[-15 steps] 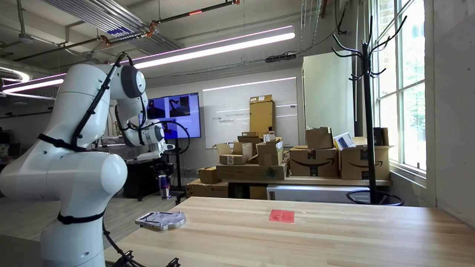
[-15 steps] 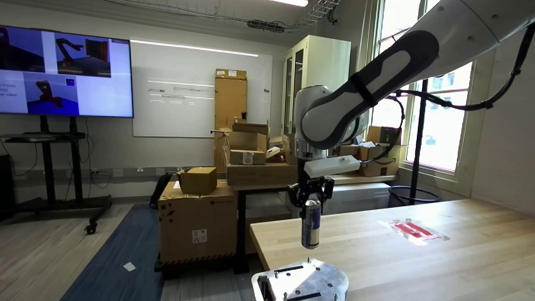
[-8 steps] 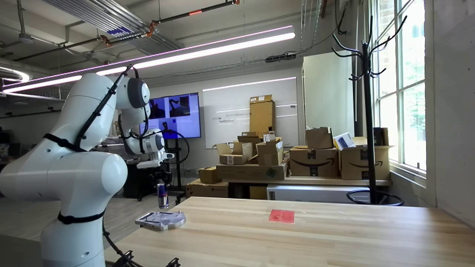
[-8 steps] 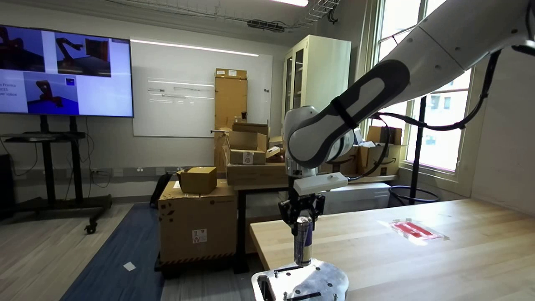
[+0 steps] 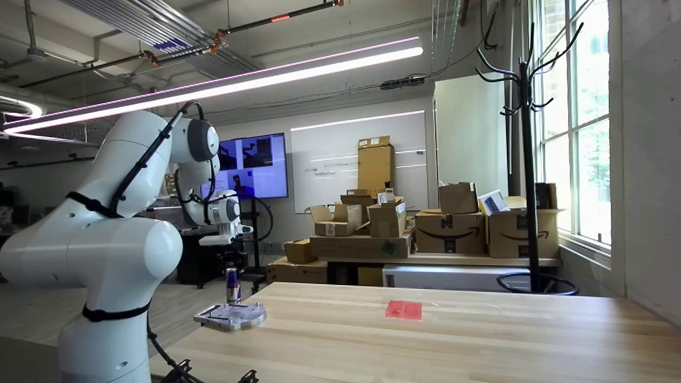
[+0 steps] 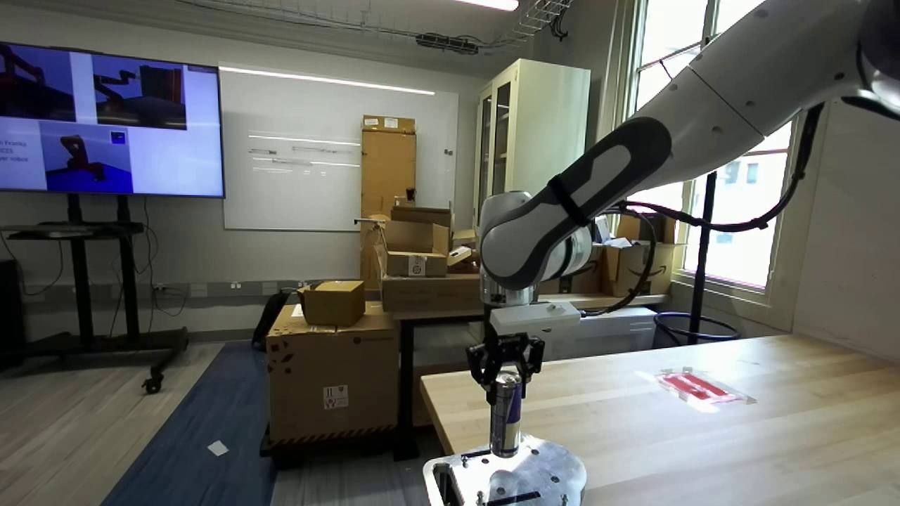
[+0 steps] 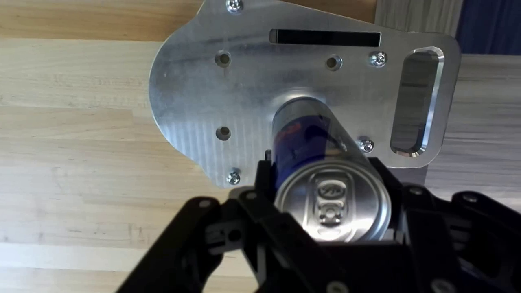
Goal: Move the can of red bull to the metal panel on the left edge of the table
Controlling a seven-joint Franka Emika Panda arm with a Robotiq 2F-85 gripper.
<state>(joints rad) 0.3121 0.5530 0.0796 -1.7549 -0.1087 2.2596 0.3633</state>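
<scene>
The can of red bull [image 5: 233, 287] is a slim blue can with a silvery top, nearly upright in both exterior views [image 6: 505, 422]. My gripper [image 6: 508, 395] is shut on its upper part. In the wrist view the black fingers [image 7: 325, 177] press both sides of the can [image 7: 303, 140], just around its silver lid. The metal panel [image 5: 231, 317] is a grey plate with holes, slots and screws at the table's edge. It lies right under the can [image 6: 545, 469], and shows large in the wrist view [image 7: 252, 89]. The can's base is at or just above the plate; I cannot tell if it touches.
The wooden table [image 5: 452, 351] carries a flat red object [image 5: 404, 310], also seen in an exterior view [image 6: 699, 387]. Cardboard boxes [image 6: 334, 379] stand behind the table. The panel has raised screws [image 7: 378, 59] and a slotted end over the table's edge.
My gripper has come down with the can in it, bringing the can's base from above the metal panel to at or just above its surface. The grip on the can has stayed the same.
</scene>
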